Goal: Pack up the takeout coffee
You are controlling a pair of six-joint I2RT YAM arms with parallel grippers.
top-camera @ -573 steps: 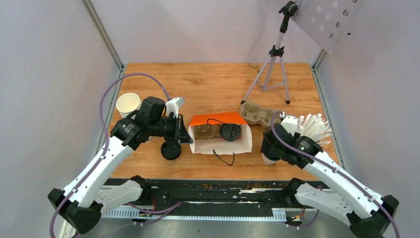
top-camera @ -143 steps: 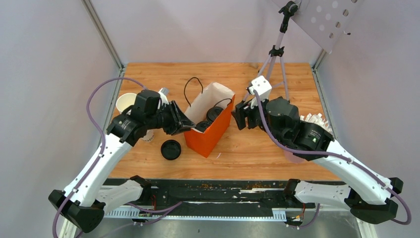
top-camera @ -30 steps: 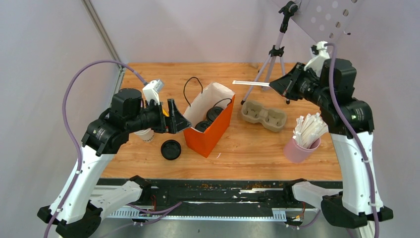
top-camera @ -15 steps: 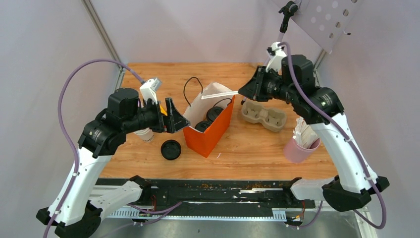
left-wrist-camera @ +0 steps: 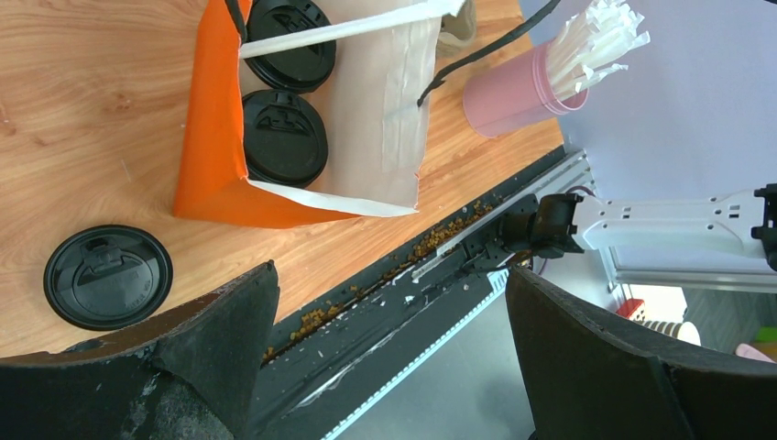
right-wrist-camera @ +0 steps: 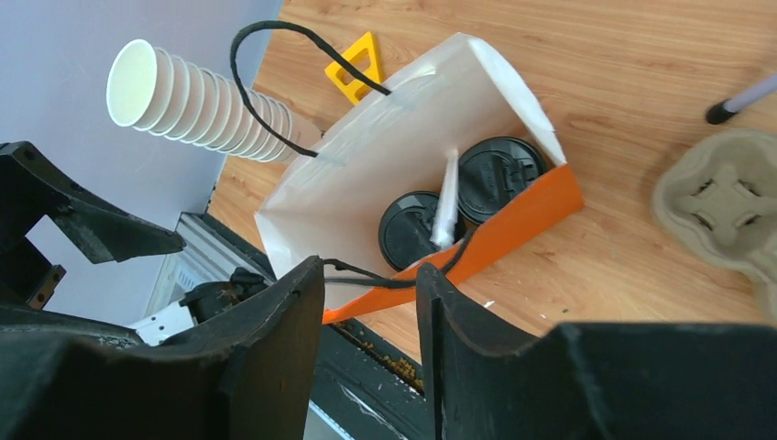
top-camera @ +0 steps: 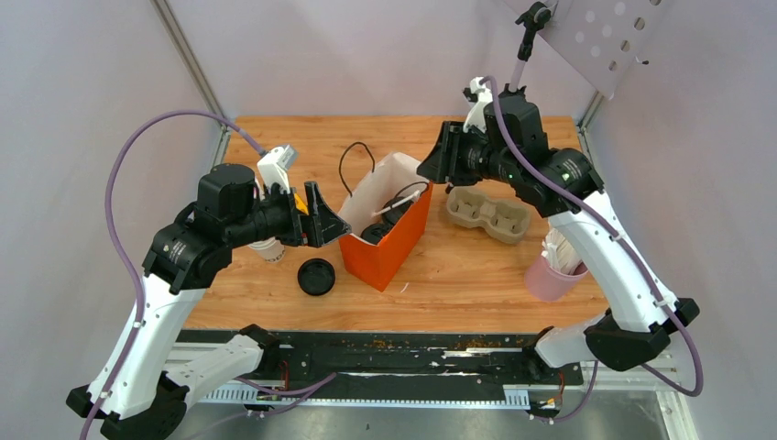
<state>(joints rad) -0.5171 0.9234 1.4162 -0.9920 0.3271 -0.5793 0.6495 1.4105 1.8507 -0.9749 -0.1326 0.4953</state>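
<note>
Two takeout coffee cups with black lids (right-wrist-camera: 502,179) (right-wrist-camera: 417,229) stand inside the upright orange paper bag (top-camera: 389,252); in the left wrist view their lids (left-wrist-camera: 284,137) (left-wrist-camera: 289,32) show from above. A white wrapped straw (right-wrist-camera: 446,197) leans across them inside the bag (right-wrist-camera: 531,215). My right gripper (top-camera: 429,170) hovers above the bag's far right rim, jaws parted with nothing between them (right-wrist-camera: 371,302). My left gripper (top-camera: 322,213) stands wide open just left of the bag (left-wrist-camera: 211,137), holding nothing (left-wrist-camera: 385,367).
A loose black lid (top-camera: 316,276) lies on the table left of the bag. A stack of lidless white cups (right-wrist-camera: 202,101) lies behind my left arm. A cardboard cup carrier (top-camera: 487,213), a pink cup of straws (top-camera: 552,275) and a tripod (top-camera: 513,92) stand to the right.
My right arm swung left over the bag carrying the straw, then its jaws parted and the straw dropped into the bag. The left arm has risen and opened its jaws wide.
</note>
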